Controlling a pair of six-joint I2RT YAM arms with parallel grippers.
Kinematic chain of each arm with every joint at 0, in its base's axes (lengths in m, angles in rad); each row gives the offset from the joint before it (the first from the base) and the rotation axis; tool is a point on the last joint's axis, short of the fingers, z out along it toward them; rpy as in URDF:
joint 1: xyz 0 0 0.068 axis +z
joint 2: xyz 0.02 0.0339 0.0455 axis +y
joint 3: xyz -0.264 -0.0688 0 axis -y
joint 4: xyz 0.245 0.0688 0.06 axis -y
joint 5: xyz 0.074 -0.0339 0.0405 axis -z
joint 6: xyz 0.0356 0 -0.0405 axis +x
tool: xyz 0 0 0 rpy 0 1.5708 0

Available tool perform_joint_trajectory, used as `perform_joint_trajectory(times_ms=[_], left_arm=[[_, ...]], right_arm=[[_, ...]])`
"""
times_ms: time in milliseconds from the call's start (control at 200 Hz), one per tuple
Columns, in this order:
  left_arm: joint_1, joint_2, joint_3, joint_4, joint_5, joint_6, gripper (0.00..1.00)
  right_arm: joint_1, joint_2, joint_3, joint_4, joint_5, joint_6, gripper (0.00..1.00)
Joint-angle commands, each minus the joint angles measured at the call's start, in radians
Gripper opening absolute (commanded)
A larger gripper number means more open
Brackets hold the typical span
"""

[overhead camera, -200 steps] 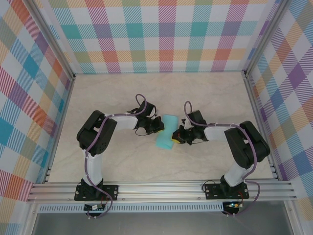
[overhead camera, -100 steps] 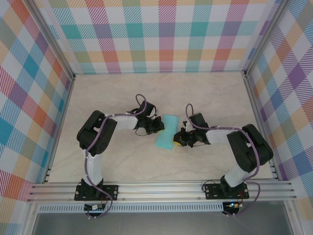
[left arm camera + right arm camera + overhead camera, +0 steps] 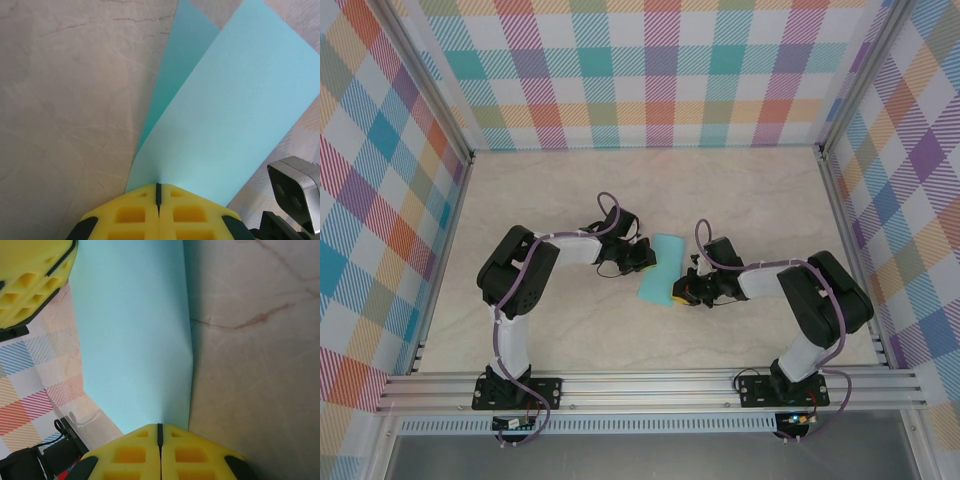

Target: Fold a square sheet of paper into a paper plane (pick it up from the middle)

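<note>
Top view: the square sheet of paper (image 3: 660, 268), turquoise, sits near the middle of the marble-patterned table (image 3: 550, 200), showing as a narrow oblong with its long axis running from 1 o'clock to 7 o'clock. The left fingers (image 3: 646, 258) meet the sheet at its 9 o'clock edge; the right fingers (image 3: 678, 293) meet it near its 4 o'clock corner. Left wrist view: the yellow left fingers (image 3: 150, 199) are pressed together, pinching the paper's edge at 6 o'clock in the frame; from that pinch the sheet (image 3: 225, 120) fans toward 1 o'clock in two layers, a lighter one over a darker one. Right wrist view: the yellow right fingers (image 3: 150, 439) are likewise clamped on the sheet's edge at 6 o'clock; the sheet (image 3: 130, 335) runs toward 12 o'clock, its 3 o'clock border shading the table, and the left fingers (image 3: 30, 285) appear at 10 o'clock. Whether the paper's underside touches the table cannot be told. Checked walls (image 3: 660, 70) enclose the table.
</note>
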Motion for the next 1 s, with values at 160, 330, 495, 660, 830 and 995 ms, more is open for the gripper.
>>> perform_joint_trajectory(times_ms=[160,330,495,660,830,995], left_arm=[[-0.019,0.087,-0.051,-0.099,-0.065,0.026,0.00],[-0.019,0.087,-0.047,-0.102,-0.065,0.025,0.00],[-0.019,0.090,-0.046,-0.100,-0.063,0.026,0.00],[-0.019,0.088,-0.048,-0.105,-0.065,0.031,0.00],[-0.019,0.088,-0.046,-0.106,-0.065,0.028,0.00],[-0.019,0.085,-0.048,-0.108,-0.065,0.030,0.00]], right_arm=[[0.019,-0.071,0.021,-0.053,-0.009,-0.007,0.07],[0.048,-0.067,0.028,-0.066,0.008,0.003,0.07],[0.060,-0.012,0.006,-0.073,0.046,0.001,0.07],[0.061,-0.010,0.008,-0.104,0.057,-0.008,0.07],[0.061,-0.075,0.034,-0.134,0.049,-0.008,0.08],[0.067,-0.079,0.037,-0.105,0.017,0.007,0.09]])
